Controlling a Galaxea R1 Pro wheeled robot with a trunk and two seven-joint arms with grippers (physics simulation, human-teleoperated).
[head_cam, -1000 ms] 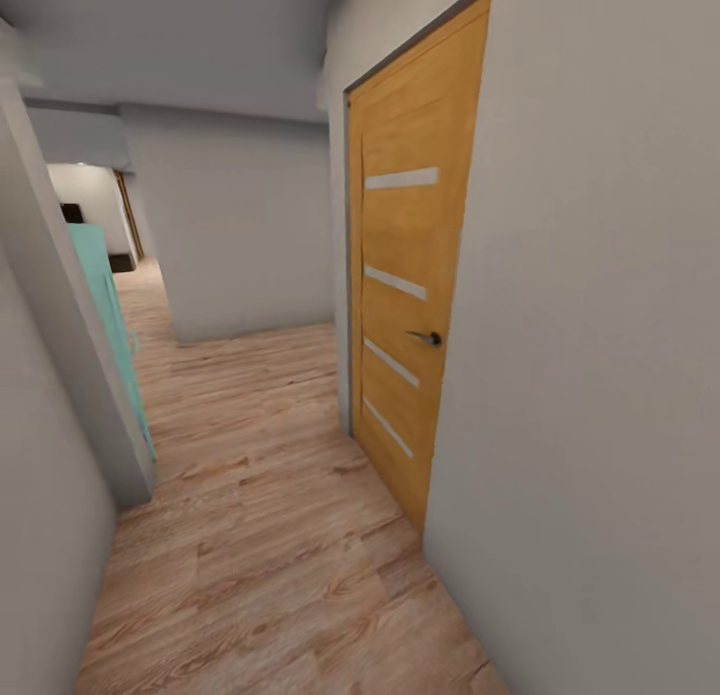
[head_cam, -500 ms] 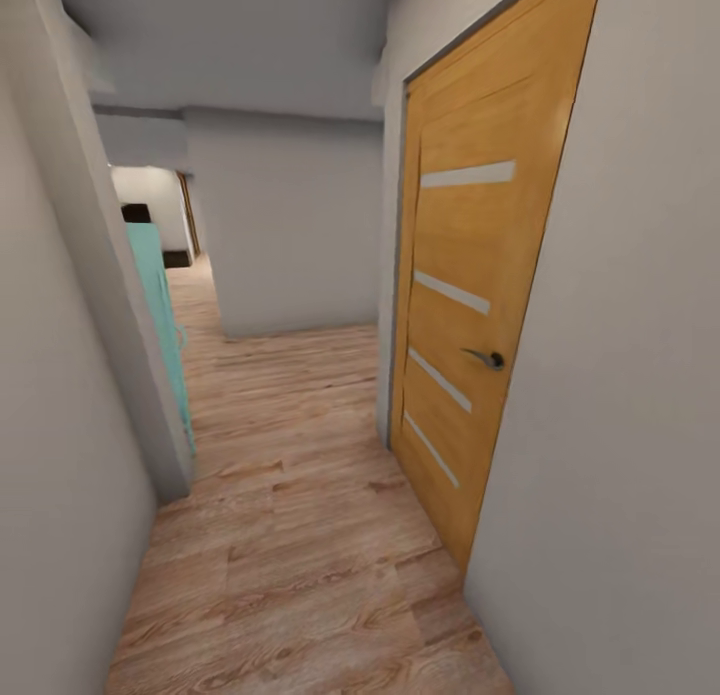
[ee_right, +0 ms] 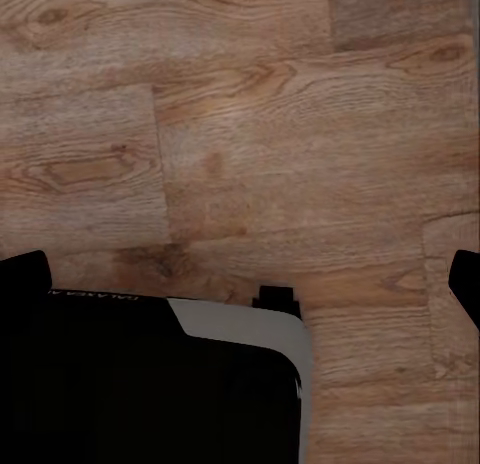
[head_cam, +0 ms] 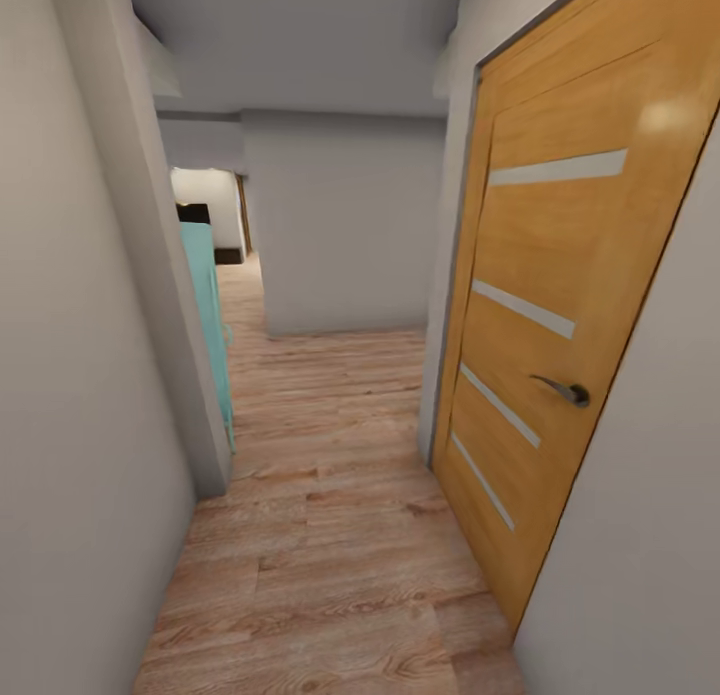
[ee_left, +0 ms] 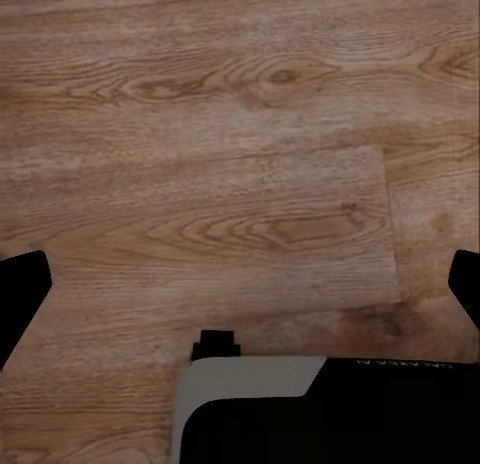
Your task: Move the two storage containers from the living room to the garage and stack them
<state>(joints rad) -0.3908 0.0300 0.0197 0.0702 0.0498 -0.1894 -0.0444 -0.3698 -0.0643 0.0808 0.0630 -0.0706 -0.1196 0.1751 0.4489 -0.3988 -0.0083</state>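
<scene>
A narrow hallway with a light wood plank floor (head_cam: pixel 330 535) runs ahead between pale grey walls (head_cam: pixel 70 375). On the right stands a shut orange-brown wooden door (head_cam: pixel 545 355) with four slim pale horizontal inlays and a dark lever handle (head_cam: pixel 562 389). On the left, past a wall edge, a turquoise panel (head_cam: pixel 205 315) juts out. Far ahead a grey wall block (head_cam: pixel 345 225) faces the hallway, with a passage at its left leading to a brighter room. Both wrist cameras look down at the plank floor over a black-and-grey part of the robot's body (ee_left: pixel 300 409). The left gripper (ee_left: pixel 240 284) and the right gripper (ee_right: pixel 240 279) both have their dark fingertips wide apart at the picture edges, holding nothing. The orange-red storage containers are not in sight here.
</scene>
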